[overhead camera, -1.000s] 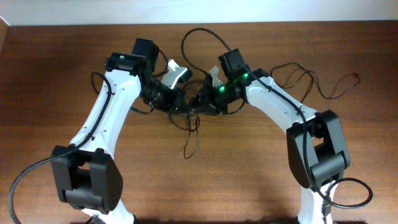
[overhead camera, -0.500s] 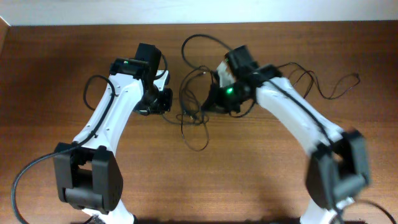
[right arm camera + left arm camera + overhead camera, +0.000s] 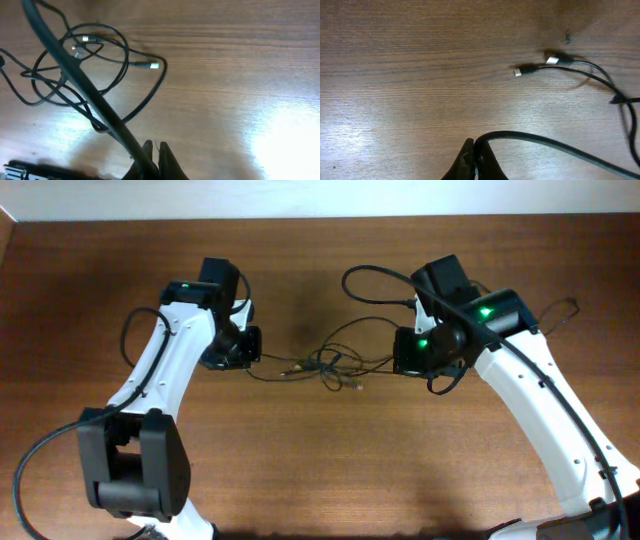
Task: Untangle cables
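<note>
Brown wood-grain table [image 3: 320, 470] fills the overhead view, with a pale strip of wall along the top edge. On the left side the left arm [image 3: 165, 370] reaches in from the bottom and bends toward the middle, and the left gripper [image 3: 250, 352] sits low over the wood. In the left wrist view its fingers [image 3: 465, 162] are pressed narrowly together at the bottom edge, pinching one strand of the cables [image 3: 325, 363], which curves out of the tips and runs off to the right. Higher in that view two small silver-tipped plugs [image 3: 520, 72] lie close together on the bare wood. Between the two grippers the cables are drawn out in a low line across the table, with a small knot of crossing loops bunched around the middle of it. On the right, the right gripper [image 3: 398, 355] faces the left one from the other end of that line. The right wrist view shows its fingers [image 3: 167, 162] closed tight on a strand that slants away to the upper left, blurred and near the lens, while thin loops carrying small plugs lie tangled on the wood beyond. The right arm [image 3: 540, 400] rises from the bottom right corner, and another thin black strand shows just past it near the right edge
</note>
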Action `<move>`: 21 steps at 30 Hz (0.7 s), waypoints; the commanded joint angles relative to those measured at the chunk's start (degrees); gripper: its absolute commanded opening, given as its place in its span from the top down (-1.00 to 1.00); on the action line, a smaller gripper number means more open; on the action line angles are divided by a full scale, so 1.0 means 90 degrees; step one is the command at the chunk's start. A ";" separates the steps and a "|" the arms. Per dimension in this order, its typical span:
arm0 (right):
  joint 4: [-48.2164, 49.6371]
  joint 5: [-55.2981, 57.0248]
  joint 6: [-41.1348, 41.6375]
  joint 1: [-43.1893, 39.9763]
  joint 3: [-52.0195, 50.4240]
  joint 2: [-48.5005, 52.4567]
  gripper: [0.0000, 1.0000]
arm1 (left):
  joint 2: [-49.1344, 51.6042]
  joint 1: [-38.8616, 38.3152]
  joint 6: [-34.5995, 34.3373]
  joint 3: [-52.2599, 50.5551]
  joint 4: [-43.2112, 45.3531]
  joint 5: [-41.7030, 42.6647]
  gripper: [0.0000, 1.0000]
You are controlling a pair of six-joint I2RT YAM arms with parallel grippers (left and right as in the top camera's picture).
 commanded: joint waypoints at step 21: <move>0.3327 -0.0930 -0.0090 -0.0039 -0.3240 0.0124 0.90 | -0.0041 -0.0199 0.1717 -0.0068 -0.0119 0.5408 1.00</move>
